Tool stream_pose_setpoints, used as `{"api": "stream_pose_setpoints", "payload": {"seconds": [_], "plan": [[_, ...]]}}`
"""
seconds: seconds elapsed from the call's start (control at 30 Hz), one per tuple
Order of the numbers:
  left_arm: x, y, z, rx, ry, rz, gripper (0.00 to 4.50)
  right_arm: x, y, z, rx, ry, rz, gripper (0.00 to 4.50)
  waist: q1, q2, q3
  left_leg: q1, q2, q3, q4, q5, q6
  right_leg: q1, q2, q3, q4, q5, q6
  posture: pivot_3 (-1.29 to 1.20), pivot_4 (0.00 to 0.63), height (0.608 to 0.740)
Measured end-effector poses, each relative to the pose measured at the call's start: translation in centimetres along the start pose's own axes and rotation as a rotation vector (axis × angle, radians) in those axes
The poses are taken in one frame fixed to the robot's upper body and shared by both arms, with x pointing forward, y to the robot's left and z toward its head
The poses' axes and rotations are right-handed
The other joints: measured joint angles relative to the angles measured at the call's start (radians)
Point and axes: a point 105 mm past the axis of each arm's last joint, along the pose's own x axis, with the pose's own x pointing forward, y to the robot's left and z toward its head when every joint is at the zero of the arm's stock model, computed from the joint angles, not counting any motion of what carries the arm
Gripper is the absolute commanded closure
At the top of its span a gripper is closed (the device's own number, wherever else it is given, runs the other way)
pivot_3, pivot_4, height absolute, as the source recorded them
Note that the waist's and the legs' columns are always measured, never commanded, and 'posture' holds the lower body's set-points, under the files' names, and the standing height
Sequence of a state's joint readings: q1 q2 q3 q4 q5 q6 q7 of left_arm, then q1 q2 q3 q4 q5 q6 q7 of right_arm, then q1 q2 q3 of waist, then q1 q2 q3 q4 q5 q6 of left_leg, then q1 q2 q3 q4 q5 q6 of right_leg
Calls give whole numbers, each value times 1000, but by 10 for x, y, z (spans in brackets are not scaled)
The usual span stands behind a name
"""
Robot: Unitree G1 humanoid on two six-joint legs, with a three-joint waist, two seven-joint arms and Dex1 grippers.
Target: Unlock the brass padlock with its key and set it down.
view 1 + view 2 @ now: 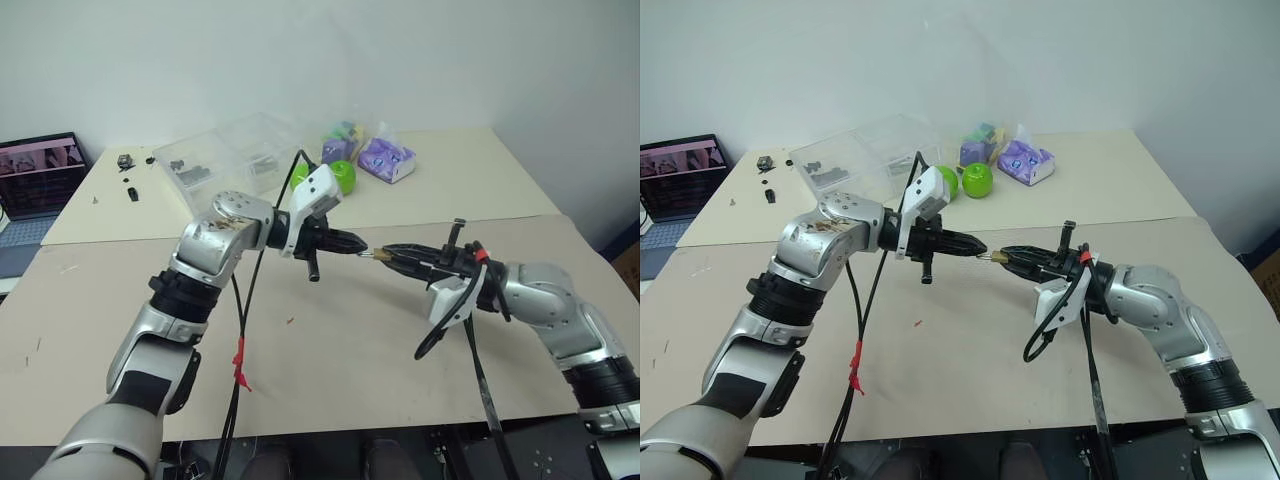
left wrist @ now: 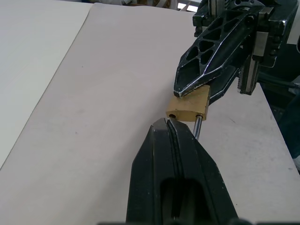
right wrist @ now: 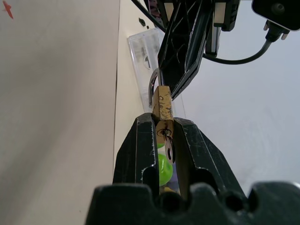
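My two grippers meet tip to tip above the middle of the beige table (image 1: 340, 370). The brass padlock (image 2: 190, 107) is a small yellow block, and my right gripper (image 3: 163, 121) is shut on its body. Its silver shackle (image 3: 151, 89) is lifted, with one hole in the body left bare. The shackle runs beside my left gripper (image 2: 168, 123), whose fingers are shut on nothing. The key (image 3: 168, 143), thin and silvery, sticks out of the padlock's end between the right fingers. From the head the padlock (image 1: 381, 257) is a small gold speck.
A clear plastic box (image 1: 235, 150), two green balls (image 1: 340, 178) and purple packets (image 1: 385, 158) stand on the far table. A laptop (image 1: 38, 175) sits at far left. A tiny red scrap (image 1: 290, 321) lies on the near table. Cables hang below both wrists.
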State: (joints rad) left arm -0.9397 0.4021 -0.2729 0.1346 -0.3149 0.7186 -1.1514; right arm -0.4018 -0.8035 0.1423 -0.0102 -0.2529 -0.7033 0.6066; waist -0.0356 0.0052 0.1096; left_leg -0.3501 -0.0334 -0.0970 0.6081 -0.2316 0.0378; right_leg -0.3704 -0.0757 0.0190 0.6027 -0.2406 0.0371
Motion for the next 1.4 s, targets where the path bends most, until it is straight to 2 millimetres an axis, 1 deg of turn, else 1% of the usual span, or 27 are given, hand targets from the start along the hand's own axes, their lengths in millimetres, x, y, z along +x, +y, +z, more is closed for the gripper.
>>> {"api": "stream_pose_setpoints", "payload": {"seconds": [0.13,0.43,0.6,0.7,1.23,1.4], "plan": [[3,-1,2,9,-3,-10,4465,0,1,3,5,-1,1,4406,-1,0,0,0,0,0,0,0,0,0,0,0,0,0,0,0,150,740],[3,-1,3,19,-8,-9,4465,1,-1,2,8,10,1,4406,-1,0,0,0,0,0,0,0,0,0,0,0,0,0,0,0,150,740],[0,1,6,24,-16,7,4465,2,-9,-2,-18,19,7,4406,-2,0,0,1,0,0,-1,0,0,1,0,0,0,0,0,0,150,740],[1,1,5,24,-14,8,4465,2,-18,-4,-39,24,-4,4406,-1,0,0,2,0,0,-1,0,0,1,0,0,0,0,0,0,150,740],[3,2,5,22,-17,15,4465,0,-17,-12,-33,37,-2,4406,-1,0,0,1,0,0,0,0,0,1,0,0,-1,0,0,0,150,740],[2,2,5,25,-13,18,4465,-2,-12,-17,-27,42,4,4406,-1,-1,1,0,-1,0,1,0,0,1,-1,0,0,0,0,0,150,740]]}}
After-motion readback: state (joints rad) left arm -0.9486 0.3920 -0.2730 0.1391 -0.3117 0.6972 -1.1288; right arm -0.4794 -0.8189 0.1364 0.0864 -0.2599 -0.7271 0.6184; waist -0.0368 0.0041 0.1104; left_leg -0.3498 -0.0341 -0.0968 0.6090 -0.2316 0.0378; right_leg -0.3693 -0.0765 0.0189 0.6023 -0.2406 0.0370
